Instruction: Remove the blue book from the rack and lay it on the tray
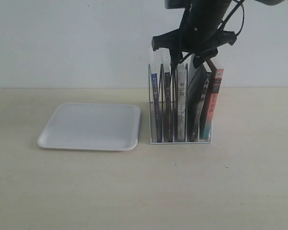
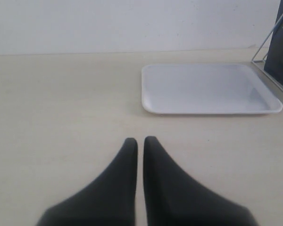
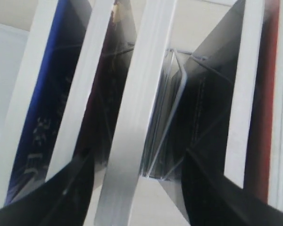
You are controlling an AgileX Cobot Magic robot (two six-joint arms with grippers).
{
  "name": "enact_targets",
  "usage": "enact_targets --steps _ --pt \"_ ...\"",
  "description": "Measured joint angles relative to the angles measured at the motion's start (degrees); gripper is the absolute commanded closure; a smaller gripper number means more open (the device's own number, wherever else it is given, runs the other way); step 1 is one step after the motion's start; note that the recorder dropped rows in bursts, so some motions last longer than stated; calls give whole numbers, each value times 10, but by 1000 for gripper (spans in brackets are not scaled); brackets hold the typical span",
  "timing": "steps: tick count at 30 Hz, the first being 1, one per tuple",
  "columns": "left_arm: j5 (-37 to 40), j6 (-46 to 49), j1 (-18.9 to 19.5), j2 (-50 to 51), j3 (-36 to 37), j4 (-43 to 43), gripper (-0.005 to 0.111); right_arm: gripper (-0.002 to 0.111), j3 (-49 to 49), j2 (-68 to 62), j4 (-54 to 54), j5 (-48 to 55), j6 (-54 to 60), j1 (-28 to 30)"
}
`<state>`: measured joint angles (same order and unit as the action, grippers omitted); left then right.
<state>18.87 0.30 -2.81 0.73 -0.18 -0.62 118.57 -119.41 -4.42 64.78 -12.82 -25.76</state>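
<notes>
The blue book (image 1: 157,106) stands upright in the leftmost slot of the white wire rack (image 1: 180,142). The white tray (image 1: 91,126) lies flat just left of the rack, with nothing on it. My right gripper (image 1: 187,63) hangs over the middle of the rack, open. Its jaws straddle the top of a grey-spined book (image 1: 181,103), two slots right of the blue one. In the right wrist view the blue book (image 3: 40,110) lies outside the gripper (image 3: 137,186). My left gripper (image 2: 140,142) is shut over bare table, short of the tray (image 2: 205,89).
A dark book (image 1: 167,108), a leaning black-spined book (image 1: 197,108) and a red-and-teal-spined book (image 1: 212,105) share the rack. The rack's wire (image 2: 269,40) and the blue cover (image 2: 282,52) show at the left wrist view's edge. A white wall stands behind the table.
</notes>
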Motion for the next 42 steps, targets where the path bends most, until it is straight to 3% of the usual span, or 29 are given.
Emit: enact_targets --steps 10,15,21,42 --pt "0 0 0 0 0 0 103 59 0 -29 -10 -18 -25 0" --pt "0 0 0 0 0 0 103 87 0 -29 -13 -27 -33 0" --pt "0 0 0 0 0 0 103 109 0 -30 -15 -27 -35 0" --pt "0 0 0 0 0 0 103 109 30 10 -28 21 -23 0"
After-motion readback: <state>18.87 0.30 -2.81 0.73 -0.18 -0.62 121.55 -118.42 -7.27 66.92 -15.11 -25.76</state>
